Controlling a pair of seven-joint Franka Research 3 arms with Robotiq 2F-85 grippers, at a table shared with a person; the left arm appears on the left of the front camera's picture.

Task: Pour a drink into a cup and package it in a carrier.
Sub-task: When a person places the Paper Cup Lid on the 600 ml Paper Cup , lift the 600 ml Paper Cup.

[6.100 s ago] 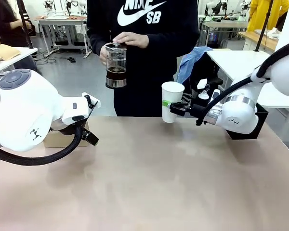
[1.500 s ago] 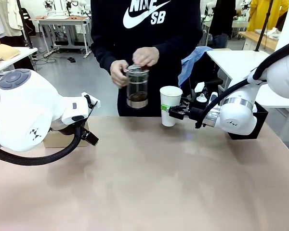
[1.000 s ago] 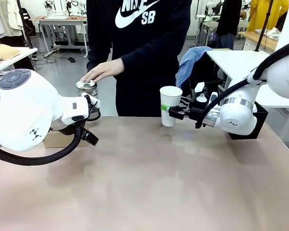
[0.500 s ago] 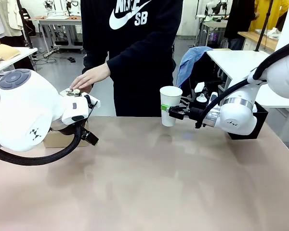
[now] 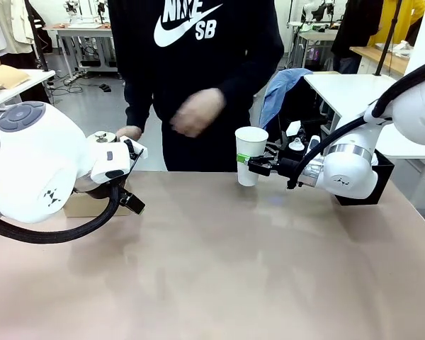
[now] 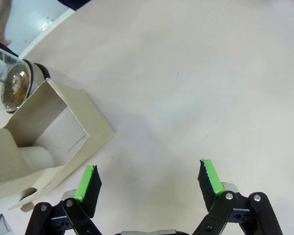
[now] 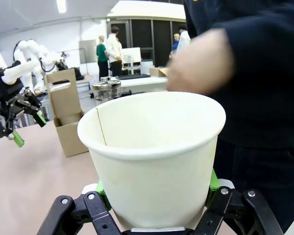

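**Our open gripper above the table**

We look down our left gripper (image 6: 149,179). Its two green pads (image 6: 211,177) stand wide apart with nothing between them. Under them is the pale table (image 6: 186,73). On the left sits the brown cardboard carrier (image 6: 54,132), an open box, close to one pad. Just beside its far corner stands a glass jug (image 6: 14,85), seen from above (we can't tell if they touch). The round part low inside it looks a bit brown.
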